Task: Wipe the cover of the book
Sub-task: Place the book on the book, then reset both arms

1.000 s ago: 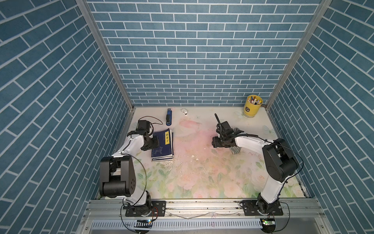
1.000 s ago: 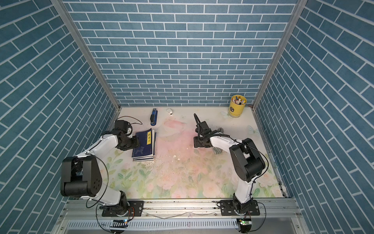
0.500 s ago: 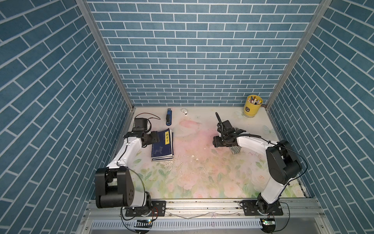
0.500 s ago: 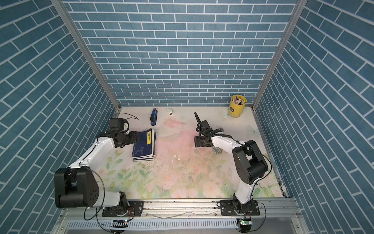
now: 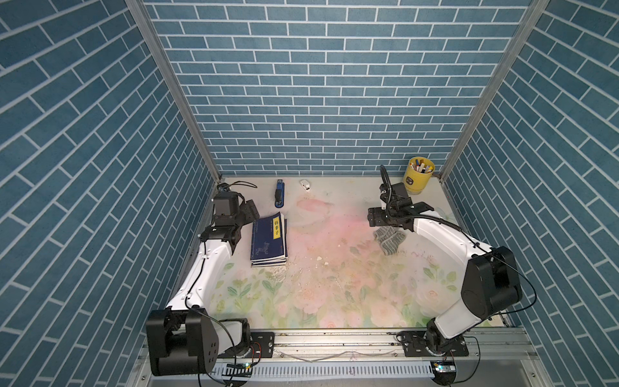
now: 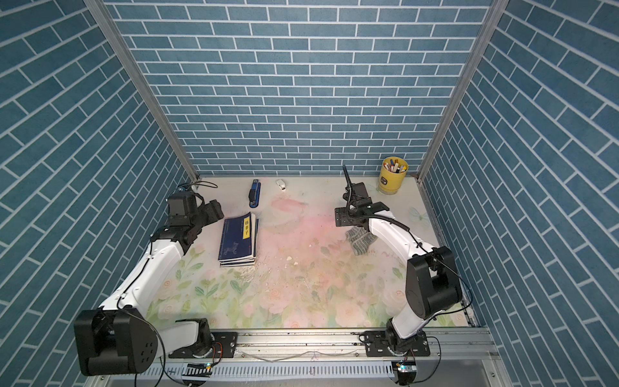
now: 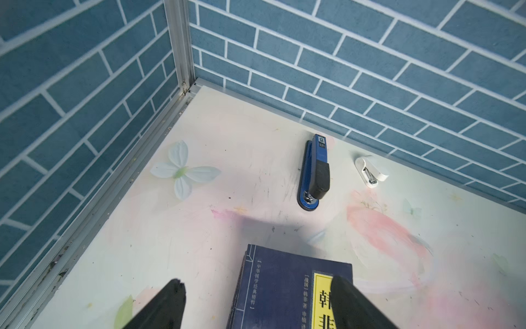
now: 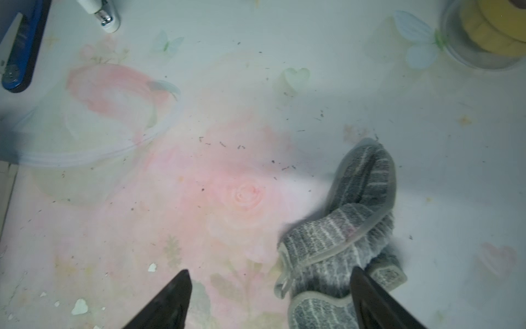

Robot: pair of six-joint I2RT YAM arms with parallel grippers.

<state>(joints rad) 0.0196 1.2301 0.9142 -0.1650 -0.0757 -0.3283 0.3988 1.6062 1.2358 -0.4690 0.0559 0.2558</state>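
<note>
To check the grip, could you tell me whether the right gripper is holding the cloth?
No, the right gripper is open and the cloth lies loose.

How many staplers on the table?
2. Blue stapler near the back wall, beyond the books; small white stapler beside it, nearer the wall. None appears hidden.

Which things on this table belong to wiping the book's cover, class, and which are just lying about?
Belong to the job:
- blue book
- grey striped cloth

Just lying about:
- blue stapler
- small white stapler-like tool
- yellow pen pot
- crumbs scattered on the mat
</note>
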